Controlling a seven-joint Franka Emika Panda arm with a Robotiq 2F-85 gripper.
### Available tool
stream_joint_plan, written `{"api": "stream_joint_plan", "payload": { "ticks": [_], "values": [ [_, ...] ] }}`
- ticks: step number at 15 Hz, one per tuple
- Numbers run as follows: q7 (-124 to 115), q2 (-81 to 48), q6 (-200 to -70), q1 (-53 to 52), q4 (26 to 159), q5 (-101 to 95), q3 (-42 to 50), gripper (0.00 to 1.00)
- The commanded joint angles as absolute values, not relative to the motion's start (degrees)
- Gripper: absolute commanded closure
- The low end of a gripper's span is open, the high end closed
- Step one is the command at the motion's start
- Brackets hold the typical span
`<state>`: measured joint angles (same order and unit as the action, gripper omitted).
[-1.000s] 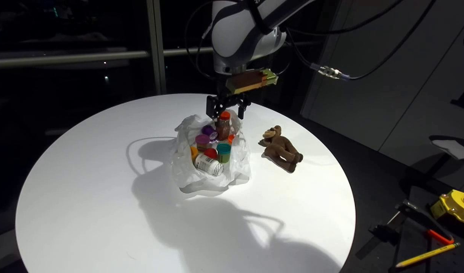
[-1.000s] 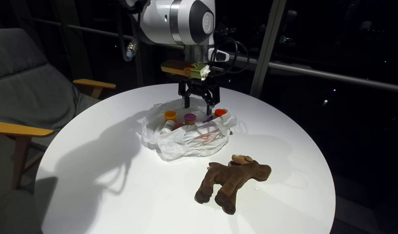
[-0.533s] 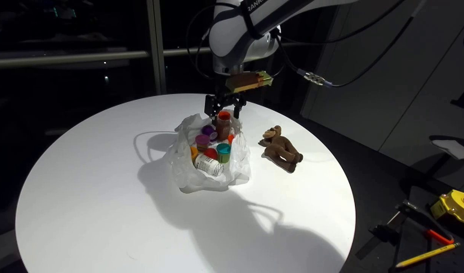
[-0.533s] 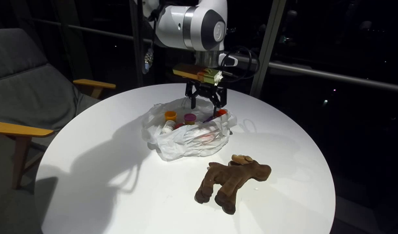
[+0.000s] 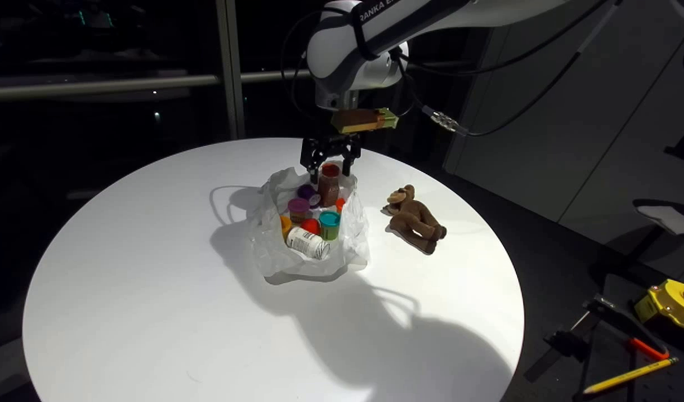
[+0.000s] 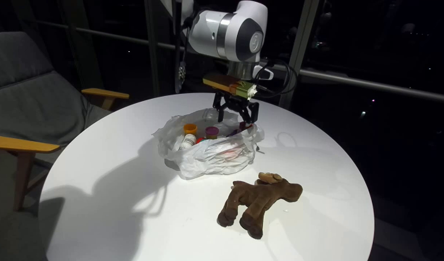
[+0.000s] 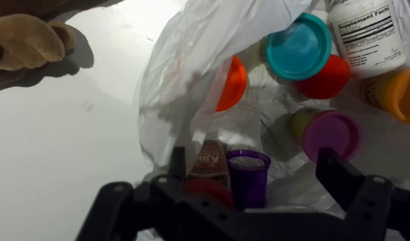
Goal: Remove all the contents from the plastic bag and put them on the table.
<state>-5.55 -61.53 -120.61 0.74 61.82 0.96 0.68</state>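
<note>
The white plastic bag [image 5: 269, 248] stands open on the table; it also shows in the other views [image 6: 214, 159] [image 7: 174, 83]. Inside are a red-lidded brown bottle [image 5: 329, 192] [image 7: 210, 159], a purple cup [image 7: 248, 180], a magenta-lidded tub [image 7: 333, 134], a teal-lidded tub [image 7: 298, 47], a red round item [image 7: 325, 77], an orange tub [image 7: 405, 95], a white supplement bottle [image 7: 369, 43] and a partly hidden orange-red lid [image 7: 232, 85]. My gripper [image 5: 330, 175] [image 6: 236, 120] [image 7: 251, 155] is open and empty, over the bag's end with the brown bottle and purple cup, which show between its fingers in the wrist view.
A brown plush toy [image 5: 414, 220] [image 6: 261, 199] lies on the round white table [image 5: 152, 312] beside the bag. A grey chair with wooden arms [image 6: 22, 143] stands at the table's edge. A side surface holds a pencil [image 5: 632, 375] and clamp.
My open gripper has shifted across the bag toward the end with the red-lidded bottle. The bag, its contents and the plush toy have not visibly moved.
</note>
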Motion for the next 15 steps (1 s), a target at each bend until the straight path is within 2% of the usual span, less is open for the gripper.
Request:
{"api": "stream_joint_plan", "payload": {
  "ticks": [1,9,10,11,15],
  "values": [
    [-6.68,-66.06,-119.2,1.39,53.71,2.16,0.67,0.0],
    [-9.8,-71.3,-119.07,1.08,46.29,1.37,1.78,0.0],
    [-10.11,-71.78,-119.12,1.05,45.52,1.29,1.92,0.16],
    [-10.41,-71.97,-119.29,0.96,45.17,1.2,2.04,0.27],
    [-11.56,-72.31,-120.04,0.56,44.07,0.67,2.81,0.58]
  ]
}}
